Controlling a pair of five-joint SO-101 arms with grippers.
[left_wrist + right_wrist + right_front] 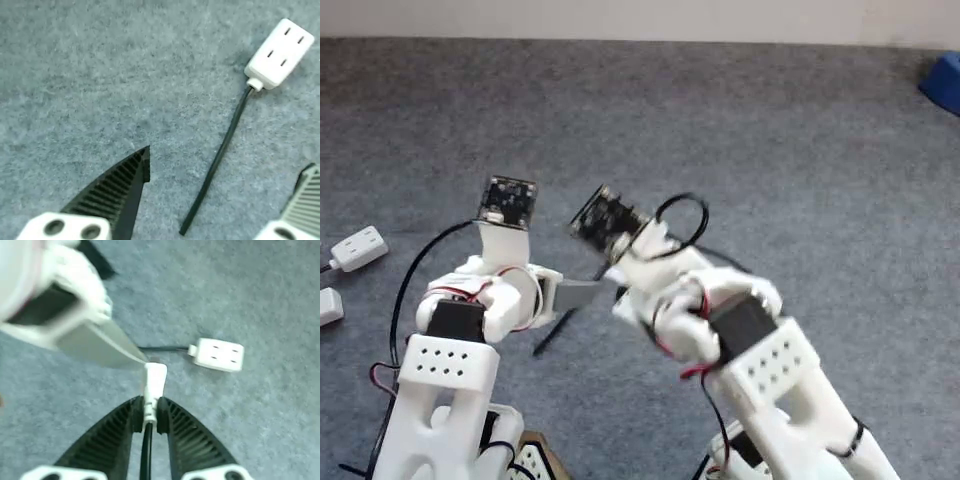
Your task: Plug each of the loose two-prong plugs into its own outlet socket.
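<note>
My right gripper point(150, 402) is shut on a white two-prong plug point(154, 380), whose black cord runs back between the fingers. The plug hangs well above the grey carpet, a short way from a white outlet block point(217, 354) with two pairs of slots facing up. The same outlet block point(280, 52) lies beyond my left gripper point(228, 159), which is open with nothing in it and straddles the block's black cord point(220, 155). A grey finger point(100, 345) of the left gripper reaches close to the plug's tip. From above, that finger point(582, 293) points toward the right arm.
Another white outlet block point(358, 248) lies at the far left of the carpet, and a white piece point(328, 305) sits at the edge below it. A blue object point(942, 82) is at the far right corner. Open carpet stretches beyond both arms.
</note>
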